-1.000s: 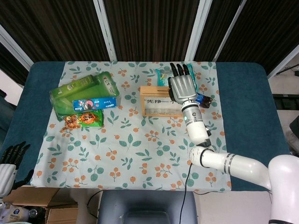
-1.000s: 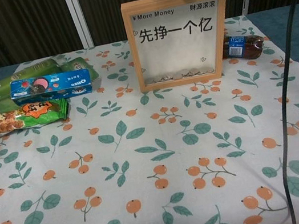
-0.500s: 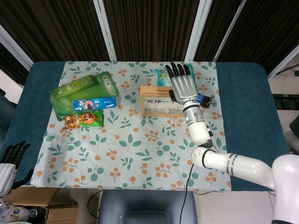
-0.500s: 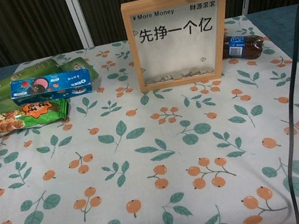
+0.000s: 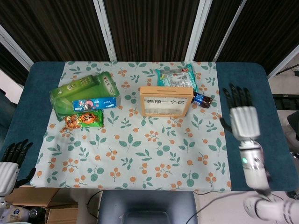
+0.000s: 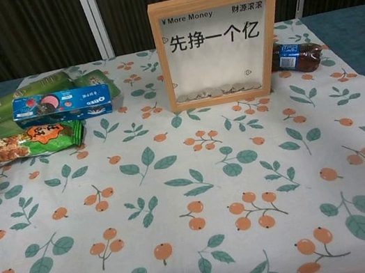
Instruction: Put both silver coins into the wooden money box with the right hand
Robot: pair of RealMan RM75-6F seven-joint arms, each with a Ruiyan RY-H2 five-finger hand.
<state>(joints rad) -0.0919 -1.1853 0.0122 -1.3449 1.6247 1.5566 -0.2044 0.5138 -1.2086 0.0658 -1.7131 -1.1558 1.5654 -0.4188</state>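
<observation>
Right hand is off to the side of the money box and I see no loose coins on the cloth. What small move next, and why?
Probably none beyond resting the arm. The right hand hangs open and empty over the blue table edge, clear of the wooden money box. Coins lie inside along its bottom, and no coin shows on the cloth. How many went in cannot be told.

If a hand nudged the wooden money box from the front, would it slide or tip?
Probably tip. The money box stands upright on a narrow edge, tall against its thin depth in the head view. The coins lie low inside, which may steady it slightly. The patterned cloth beneath likely resists sliding.
</observation>
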